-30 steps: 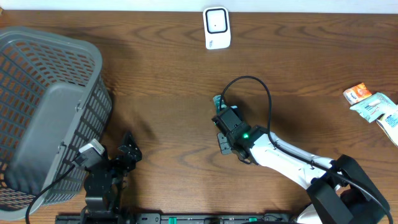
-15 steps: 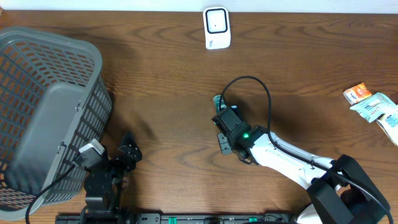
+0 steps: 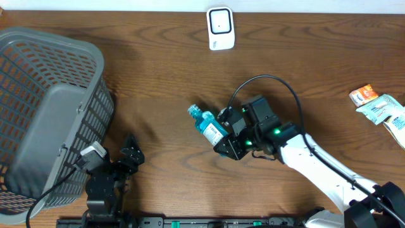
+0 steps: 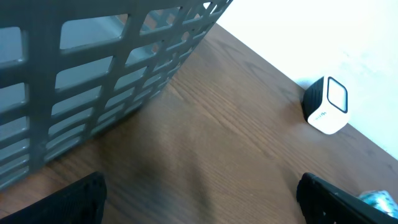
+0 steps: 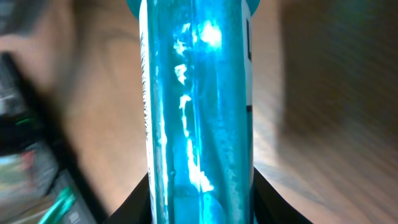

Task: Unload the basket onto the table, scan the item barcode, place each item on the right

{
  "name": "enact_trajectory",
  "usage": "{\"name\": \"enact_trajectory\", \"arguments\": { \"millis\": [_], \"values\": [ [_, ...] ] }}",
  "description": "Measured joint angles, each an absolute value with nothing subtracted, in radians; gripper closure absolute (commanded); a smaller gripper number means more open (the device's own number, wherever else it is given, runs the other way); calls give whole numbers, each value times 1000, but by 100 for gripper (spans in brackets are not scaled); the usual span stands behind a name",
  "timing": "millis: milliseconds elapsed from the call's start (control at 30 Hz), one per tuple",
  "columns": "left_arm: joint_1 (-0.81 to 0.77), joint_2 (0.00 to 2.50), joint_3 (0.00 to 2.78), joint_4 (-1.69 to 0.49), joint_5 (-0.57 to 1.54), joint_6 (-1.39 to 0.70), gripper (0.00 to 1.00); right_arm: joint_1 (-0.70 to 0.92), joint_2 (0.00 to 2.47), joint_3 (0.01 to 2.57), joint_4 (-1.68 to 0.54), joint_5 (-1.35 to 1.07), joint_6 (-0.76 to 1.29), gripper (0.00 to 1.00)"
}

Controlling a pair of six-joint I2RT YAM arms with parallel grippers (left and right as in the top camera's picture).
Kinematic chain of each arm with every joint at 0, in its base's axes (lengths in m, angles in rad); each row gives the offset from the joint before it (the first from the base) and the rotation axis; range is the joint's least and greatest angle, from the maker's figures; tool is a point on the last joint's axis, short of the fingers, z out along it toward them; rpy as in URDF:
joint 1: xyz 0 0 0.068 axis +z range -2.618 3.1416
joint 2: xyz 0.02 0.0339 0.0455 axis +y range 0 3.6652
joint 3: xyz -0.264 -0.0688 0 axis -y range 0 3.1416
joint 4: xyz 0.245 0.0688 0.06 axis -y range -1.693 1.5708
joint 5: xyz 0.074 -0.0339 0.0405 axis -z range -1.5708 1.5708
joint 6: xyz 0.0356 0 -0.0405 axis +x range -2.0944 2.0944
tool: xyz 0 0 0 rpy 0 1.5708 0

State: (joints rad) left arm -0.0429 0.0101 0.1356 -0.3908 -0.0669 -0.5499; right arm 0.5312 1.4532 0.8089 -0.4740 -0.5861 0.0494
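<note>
The brown wooden worktop [image 3: 158,82] carries a grey slatted basket [image 3: 95,107] at its left edge, standing upright so that its open side faces up. The right arm [image 3: 316,168] reaches in from the near right corner toward the middle. The right gripper [image 3: 224,138] is clamped on a clear blue bottle [image 3: 207,125] with a white label. The bottle lies aslant near the middle of the worktop, its cap pointing toward the far left. In the right wrist view the bottle [image 5: 198,112] fills the frame between the dark fingers [image 5: 140,202]; whether it touches the wood cannot be told. The left arm [image 3: 104,187] sits at the near edge just beside the basket, and the left gripper [image 3: 130,153] has its fingers [image 4: 78,199] spread wide with nothing between them. A small white scanner [image 3: 220,28] stands at the far edge, near its middle. A few snack packets [image 3: 380,106] lie at the right edge, well apart from the bottle.
</note>
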Motion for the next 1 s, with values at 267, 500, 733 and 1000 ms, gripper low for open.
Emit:
{"name": "enact_trajectory", "arguments": {
  "millis": [267,500,733,1000],
  "values": [
    [-43,10,136,-391,-67,-550,2,512,1440,809,-477,-864,-64,99],
    [-43,10,136,-391,-67,-550,2,512,1319,809,-476,-1076,-112,99],
    [-43,10,136,-391,-67,-550,2,512,1219,809,-475,-1187,-91,99],
    [-43,10,136,-391,-67,-550,2,512,1203,809,-484,-1213,-18,99]
  ]
}}
